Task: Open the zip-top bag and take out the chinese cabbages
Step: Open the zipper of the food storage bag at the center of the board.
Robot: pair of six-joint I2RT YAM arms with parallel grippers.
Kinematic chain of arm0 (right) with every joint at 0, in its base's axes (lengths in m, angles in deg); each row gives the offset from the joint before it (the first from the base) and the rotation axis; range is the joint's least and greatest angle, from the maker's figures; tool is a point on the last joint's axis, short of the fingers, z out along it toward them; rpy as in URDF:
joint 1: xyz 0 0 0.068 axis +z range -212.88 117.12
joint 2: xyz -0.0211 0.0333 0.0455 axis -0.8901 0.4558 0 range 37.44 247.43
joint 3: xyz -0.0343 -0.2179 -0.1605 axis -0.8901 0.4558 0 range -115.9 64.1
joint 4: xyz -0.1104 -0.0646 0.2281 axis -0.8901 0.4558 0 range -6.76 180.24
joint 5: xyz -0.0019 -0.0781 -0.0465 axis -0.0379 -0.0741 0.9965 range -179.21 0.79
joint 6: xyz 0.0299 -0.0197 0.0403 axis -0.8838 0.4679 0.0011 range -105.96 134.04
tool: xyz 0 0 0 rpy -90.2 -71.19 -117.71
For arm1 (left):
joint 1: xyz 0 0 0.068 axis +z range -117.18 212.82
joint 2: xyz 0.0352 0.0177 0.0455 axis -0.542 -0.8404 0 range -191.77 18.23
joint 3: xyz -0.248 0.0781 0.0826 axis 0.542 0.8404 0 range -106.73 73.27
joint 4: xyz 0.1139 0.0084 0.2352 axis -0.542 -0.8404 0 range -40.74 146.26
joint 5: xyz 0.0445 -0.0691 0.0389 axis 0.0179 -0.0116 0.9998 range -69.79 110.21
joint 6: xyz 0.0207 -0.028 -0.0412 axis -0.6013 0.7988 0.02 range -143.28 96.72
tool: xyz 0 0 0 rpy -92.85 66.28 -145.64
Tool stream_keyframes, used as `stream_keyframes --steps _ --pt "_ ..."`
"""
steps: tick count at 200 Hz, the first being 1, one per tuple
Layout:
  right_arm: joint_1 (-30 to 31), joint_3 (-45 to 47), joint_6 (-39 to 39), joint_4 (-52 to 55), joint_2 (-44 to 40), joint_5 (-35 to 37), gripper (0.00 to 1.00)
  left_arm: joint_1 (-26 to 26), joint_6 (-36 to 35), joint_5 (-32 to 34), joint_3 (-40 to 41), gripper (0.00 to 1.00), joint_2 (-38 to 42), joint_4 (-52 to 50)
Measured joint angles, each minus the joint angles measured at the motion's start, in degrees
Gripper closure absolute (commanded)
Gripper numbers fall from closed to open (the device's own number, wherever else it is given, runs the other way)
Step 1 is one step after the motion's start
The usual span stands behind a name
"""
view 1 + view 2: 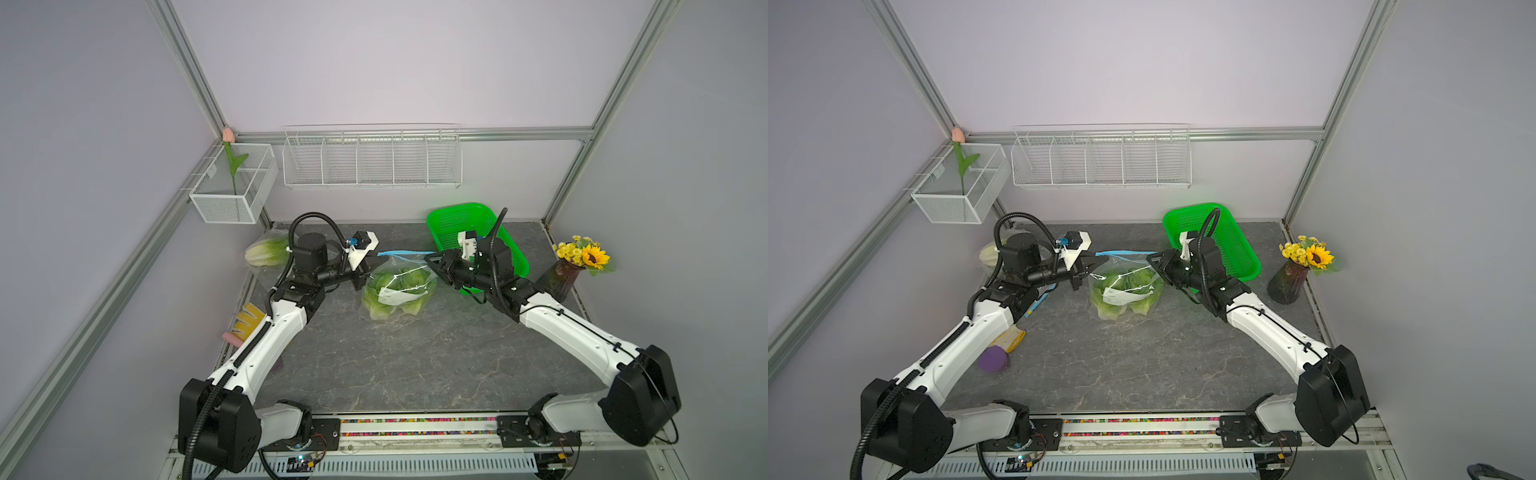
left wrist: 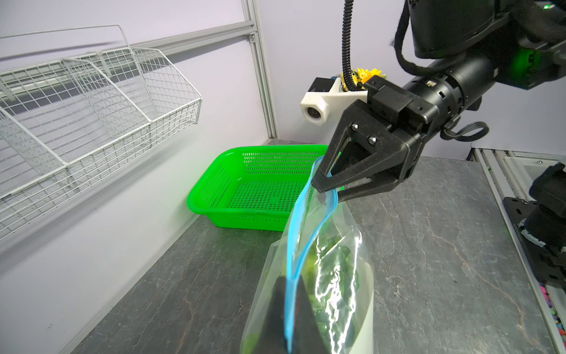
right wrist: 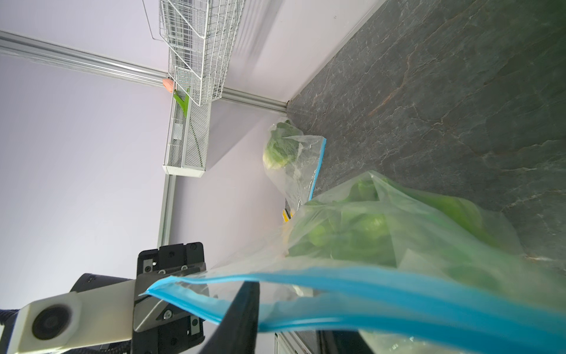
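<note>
Grey stone tabletop (image 1: 415,365): we see a clear bag (image 1: 405,266) with a blue zip (image 1: 401,252) and crinkled green cabbages (image 1: 376,299) inside. At one zip end the left claw (image 1: 382,262) pinches; the right claw (image 1: 427,258) straddles the other, grip unclear.

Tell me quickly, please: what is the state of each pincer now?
Left pincer: shut on one end of the zip-top bag.
Right pincer: jaws around the other end; grip cannot be told.

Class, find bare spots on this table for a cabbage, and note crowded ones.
Free: table front, between left arm and right arm, nearer than the bag; back strip between bag and wall; basket. Crowded: left edge, with second bag and yellow item.
</note>
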Motion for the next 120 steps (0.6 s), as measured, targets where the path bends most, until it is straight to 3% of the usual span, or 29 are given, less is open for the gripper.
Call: stream_keyframes --steps 31,44,67,96,120 --pt "-0.2 0.0 0.2 0.6 0.0 0.4 0.87 0.0 0.1 -0.2 0.0 0.97 0.0 0.0" --pt "-0.3 0.0 0.9 1.1 0.0 0.4 0.93 0.0 0.2 -0.3 0.0 0.76 0.0 0.0" --pt "-0.5 -0.3 2.7 2.4 0.0 0.6 0.93 0.0 2.6 -1.7 -0.5 0.46 0.0 -0.5" --pt "-0.5 -1.7 6.6 4.4 0.0 0.7 0.93 -0.3 9.9 -2.3 -2.1 0.28 0.4 2.9" --pt "-0.5 -2.4 8.9 5.3 0.0 0.7 0.93 -3.5 13.3 3.7 -10.4 0.12 0.4 -2.4"
